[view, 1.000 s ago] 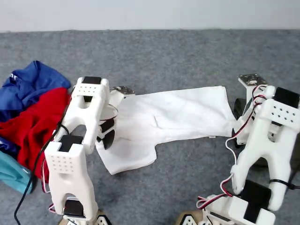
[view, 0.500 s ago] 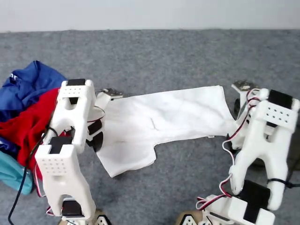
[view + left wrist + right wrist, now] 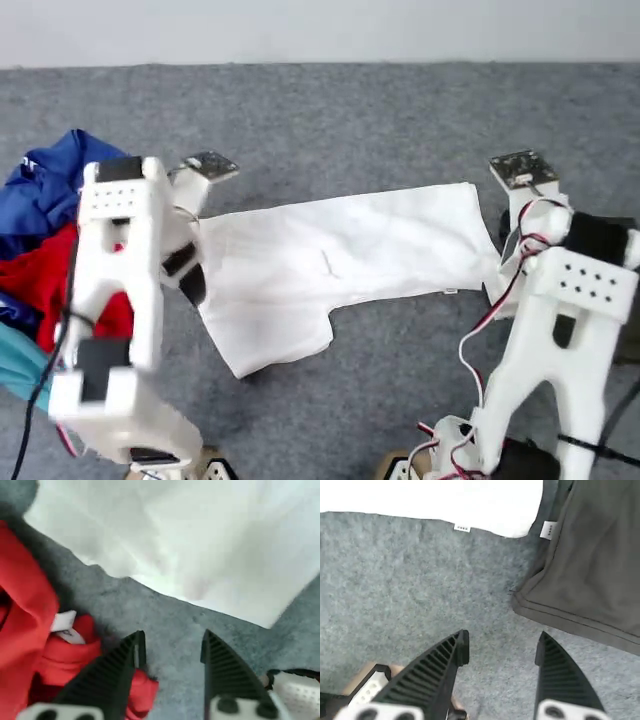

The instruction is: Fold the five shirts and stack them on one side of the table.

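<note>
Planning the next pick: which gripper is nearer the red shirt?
Left. The left gripper hovers beside the red shirt; the right gripper is beyond the white shirt.

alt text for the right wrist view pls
The right hand hangs open above the grey table cover, holding nothing. Past it lie the edge of a white shirt and, beside it, a dark grey shirt.

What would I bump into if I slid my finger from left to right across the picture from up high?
blue shirt → left arm → white shirt → right arm
</note>
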`<action>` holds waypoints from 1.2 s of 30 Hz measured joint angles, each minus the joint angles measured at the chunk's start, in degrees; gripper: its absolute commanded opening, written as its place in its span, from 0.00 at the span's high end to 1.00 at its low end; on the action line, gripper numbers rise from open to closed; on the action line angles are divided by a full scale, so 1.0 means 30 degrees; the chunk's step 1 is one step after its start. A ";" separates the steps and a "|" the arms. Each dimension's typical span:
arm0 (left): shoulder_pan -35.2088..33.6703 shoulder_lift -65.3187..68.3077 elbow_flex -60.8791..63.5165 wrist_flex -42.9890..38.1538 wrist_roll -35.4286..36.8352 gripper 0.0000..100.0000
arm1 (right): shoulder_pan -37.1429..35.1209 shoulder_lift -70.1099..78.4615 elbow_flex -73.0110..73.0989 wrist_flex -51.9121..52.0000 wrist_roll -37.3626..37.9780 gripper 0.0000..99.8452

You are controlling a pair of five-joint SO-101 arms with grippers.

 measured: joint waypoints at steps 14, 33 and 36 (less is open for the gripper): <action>0.8059 -0.6974 1.1722 -0.2813 -0.0029 0.80 | 0.0000 -0.0205 0.2081 -0.0234 0.0000 0.78; 1.0051 0.0586 0.9817 -0.7326 0.0557 0.81 | 0.0000 -0.0205 0.2081 -0.0234 0.0000 0.78; 0.9495 0.2403 0.8029 -0.6388 0.0557 0.81 | 0.0000 -0.0205 0.2081 -0.0234 0.0000 0.78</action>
